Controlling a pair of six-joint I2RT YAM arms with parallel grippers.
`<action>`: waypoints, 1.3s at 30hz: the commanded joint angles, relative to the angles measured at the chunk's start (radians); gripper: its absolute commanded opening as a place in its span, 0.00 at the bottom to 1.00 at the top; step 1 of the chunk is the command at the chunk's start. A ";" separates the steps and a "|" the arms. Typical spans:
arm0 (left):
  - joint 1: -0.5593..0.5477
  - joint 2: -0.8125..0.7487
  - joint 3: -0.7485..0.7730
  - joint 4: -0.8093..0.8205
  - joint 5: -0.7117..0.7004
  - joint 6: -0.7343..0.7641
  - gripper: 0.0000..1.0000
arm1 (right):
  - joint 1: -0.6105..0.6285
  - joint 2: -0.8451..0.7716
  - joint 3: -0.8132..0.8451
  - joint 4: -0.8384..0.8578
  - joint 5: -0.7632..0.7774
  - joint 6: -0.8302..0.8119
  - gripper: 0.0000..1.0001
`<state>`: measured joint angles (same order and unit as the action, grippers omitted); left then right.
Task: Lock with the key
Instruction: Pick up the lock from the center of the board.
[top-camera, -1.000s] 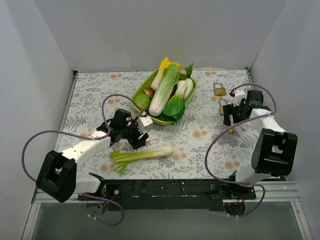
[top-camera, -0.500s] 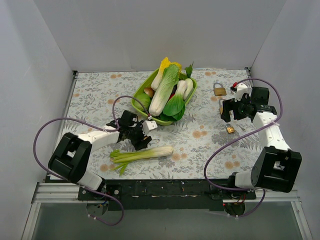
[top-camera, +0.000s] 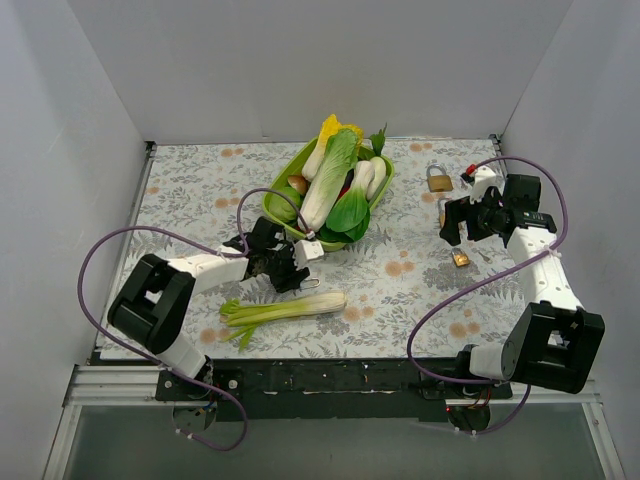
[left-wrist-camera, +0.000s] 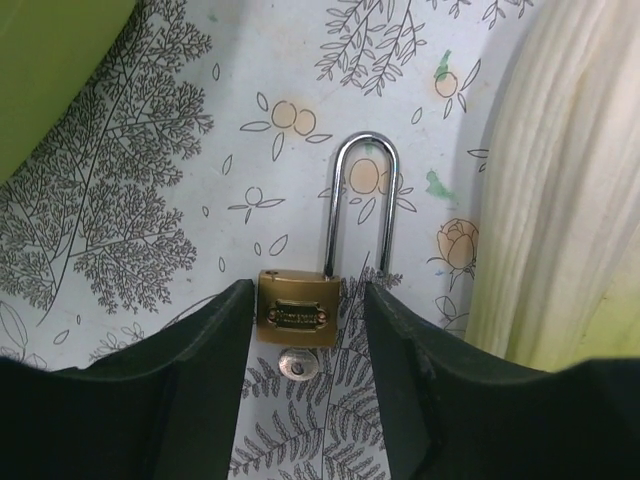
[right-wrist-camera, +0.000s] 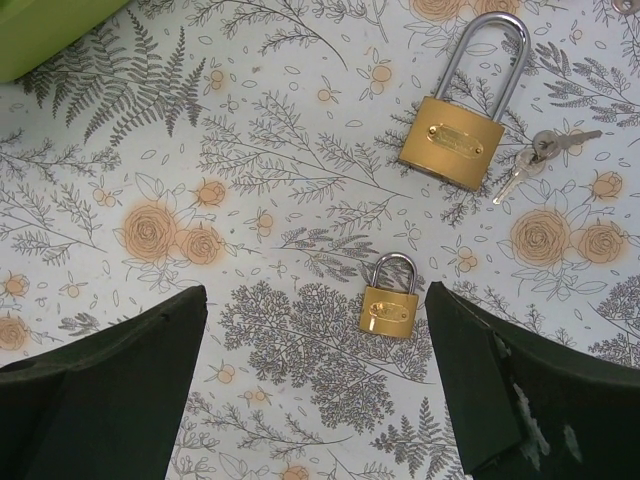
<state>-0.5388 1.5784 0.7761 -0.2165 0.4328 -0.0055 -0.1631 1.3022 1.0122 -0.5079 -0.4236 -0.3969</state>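
Note:
A small brass padlock (left-wrist-camera: 298, 310) with a long raised shackle lies flat on the floral cloth, with a silver key head (left-wrist-camera: 299, 366) at its bottom end. My left gripper (left-wrist-camera: 307, 330) is open, its jaws low on either side of the padlock body, not gripping it. In the top view the left gripper (top-camera: 291, 271) sits just left of this padlock (top-camera: 307, 284). My right gripper (top-camera: 460, 222) is open wide and empty, hovering over another small brass padlock (right-wrist-camera: 390, 305). A larger brass padlock (right-wrist-camera: 455, 140) with keys (right-wrist-camera: 545, 150) lies beyond it.
A green basket (top-camera: 385, 188) of vegetables stands at the back centre. A pale celery stalk (top-camera: 290, 307) lies just in front of the left gripper, close to its right jaw. More padlocks (top-camera: 439, 180) (top-camera: 459, 258) lie at the right. White walls enclose the table.
My left gripper has come down until its jaws flank the small padlock. My right gripper rose and shifted back a little, then held still.

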 joint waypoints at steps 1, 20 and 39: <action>-0.004 0.009 0.017 -0.004 -0.032 0.059 0.37 | 0.000 -0.026 0.054 -0.007 -0.029 -0.013 0.98; -0.004 -0.211 0.233 -0.124 0.223 -0.378 0.00 | 0.066 -0.011 0.227 -0.190 -0.339 0.073 0.96; -0.102 -0.276 0.259 0.212 0.379 -0.965 0.00 | 0.398 -0.251 0.097 -0.057 -0.497 0.152 0.74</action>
<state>-0.6468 1.3552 1.0538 -0.1787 0.8513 -0.7197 0.2264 1.1194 1.1584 -0.7208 -0.9611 -0.3882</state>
